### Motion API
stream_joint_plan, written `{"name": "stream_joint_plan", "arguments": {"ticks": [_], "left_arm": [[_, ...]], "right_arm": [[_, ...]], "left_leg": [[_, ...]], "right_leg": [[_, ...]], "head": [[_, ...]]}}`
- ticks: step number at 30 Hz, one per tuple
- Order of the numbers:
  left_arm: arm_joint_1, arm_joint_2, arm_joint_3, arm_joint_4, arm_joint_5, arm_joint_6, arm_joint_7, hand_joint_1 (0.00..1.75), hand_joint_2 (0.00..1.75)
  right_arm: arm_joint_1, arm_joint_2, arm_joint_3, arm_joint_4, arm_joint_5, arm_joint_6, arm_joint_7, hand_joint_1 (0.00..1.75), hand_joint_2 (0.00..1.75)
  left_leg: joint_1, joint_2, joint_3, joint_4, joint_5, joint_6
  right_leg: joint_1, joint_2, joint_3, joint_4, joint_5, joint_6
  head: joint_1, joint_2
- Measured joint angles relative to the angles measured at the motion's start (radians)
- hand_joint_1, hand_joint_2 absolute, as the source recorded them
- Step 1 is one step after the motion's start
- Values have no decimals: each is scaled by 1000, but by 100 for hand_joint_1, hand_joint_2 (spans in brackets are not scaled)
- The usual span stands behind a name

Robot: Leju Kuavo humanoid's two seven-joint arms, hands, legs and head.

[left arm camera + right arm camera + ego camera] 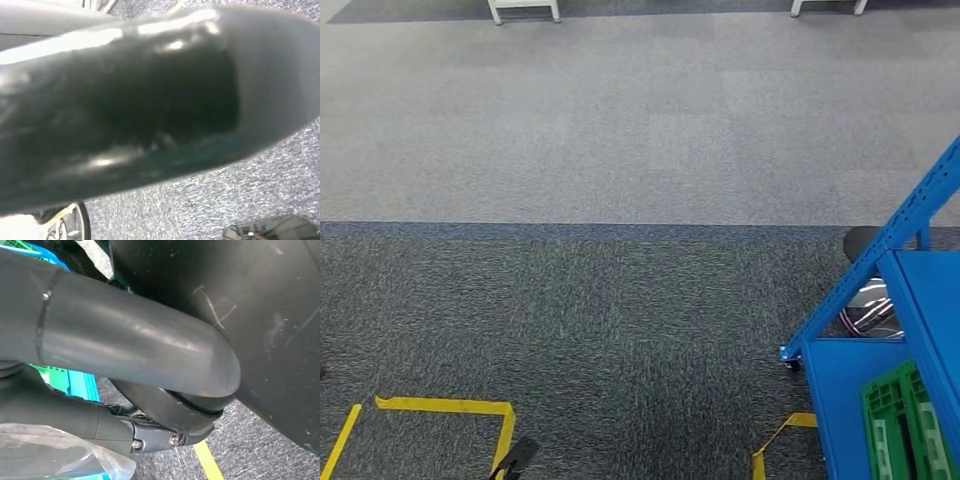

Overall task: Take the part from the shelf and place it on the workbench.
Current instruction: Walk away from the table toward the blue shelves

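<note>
My right hand (158, 390) hangs at my side, its thick grey thumb (132, 340) curled over the dark fingers (113, 425). Crinkled clear plastic (56, 452) lies loosely over the hand, which holds no part yet. In the left wrist view a blurred dark part of my left hand (45, 22) fills most of the picture, with carpet showing around it. The blue shelf (916, 300) stands at the right of the head view, with a green crate (905, 425) on its lower level. White workbench legs (524, 10) stand far across the carpet.
Grey carpet (622, 150) stretches ahead, darker (622, 320) nearer to me. A square of yellow tape (441, 406) marks the floor at the lower left, and another yellow strip (780, 435) lies beside the shelf foot. Cables (871, 310) and a dark round base (860, 240) sit behind the shelf.
</note>
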Motion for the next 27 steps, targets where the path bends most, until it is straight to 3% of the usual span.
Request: {"name": "stream_joint_plan", "arguments": {"ticks": [2,3,4,7,9,12,14,16,18,19,20,22,24,27], "left_arm": [[-4,-4,6,0,-22,6,11,0,0],[-7,-7,7,0,-34,3,15,0,0],[-13,-11,7,0,-48,-13,19,0,0],[-32,-21,2,0,-89,-115,33,0,0],[-33,-28,-3,-1,-106,-168,38,0,0],[-27,-42,-8,-1,-115,-187,38,0,0],[-28,-47,-11,-2,-120,-191,38,0,0],[-29,-46,-19,-3,-140,-211,37,0,0],[-29,-47,-34,-3,-169,-242,36,0,0],[-31,-48,-41,-3,-179,-255,35,0,0],[-36,-50,-46,-3,-189,-264,34,0,0],[-50,-52,-56,-4,-210,-283,33,0,0],[-67,-50,-67,-5,-232,-301,34,0,0],[-89,-51,-86,-7,-266,-323,36,0,0]], "right_arm": [[-1,0,6,0,6,5,0,0,0],[-1,0,9,0,11,8,1,0,0],[-2,0,14,0,16,12,2,0,0],[-6,0,27,-1,24,21,6,0,0],[-8,0,33,-2,27,25,7,0,0],[-8,-1,37,-4,29,26,7,0,0],[-9,-3,40,-5,29,27,7,0,0],[-12,-6,43,-7,27,28,8,0,0],[-16,-9,43,-8,21,29,11,0,0],[-17,-9,43,-8,16,29,14,0,0],[-16,-10,43,-9,11,30,18,0,0],[-14,-10,42,-9,0,35,31,0,0],[-11,-11,41,-9,-13,40,43,0,0],[-8,-11,33,-9,-37,39,48,0,0]], "left_leg": [[1,-8,-58,125,-45,0],[0,-9,-71,149,-43,2],[0,-11,-66,131,-18,7],[-3,-46,9,-54,93,25],[-5,-70,35,-126,107,30],[-2,-55,41,-149,105,34],[4,-40,47,-161,110,42],[3,-25,48,-162,110,46],[3,-8,49,-162,108,46],[3,-2,50,-162,107,45],[4,3,51,-161,106,44],[2,10,51,-155,101,36],[-4,15,47,-147,97,26],[-6,29,44,-139,93,15]], "right_leg": [[3,13,-2,0,1,-5],[4,20,-2,0,1,-6],[5,28,-1,1,1,-7],[7,49,2,2,0,-5],[4,62,-7,5,2,2],[3,72,-21,6,2,19],[6,48,-49,59,-31,30],[5,24,-108,183,-90,39],[3,15,-149,272,-113,46],[1,11,-144,265,-97,49],[-2,4,-121,219,-65,51],[-6,-21,-57,86,-7,54],[-4,-39,-21,13,5,45],[-3,-26,-18,7,4,23]], "head": [[-1,0],[-1,0],[-1,0],[0,0],[-2,0],[-4,0],[0,0],[3,0],[2,0],[2,0],[2,0],[4,0],[4,0],[0,0]]}}
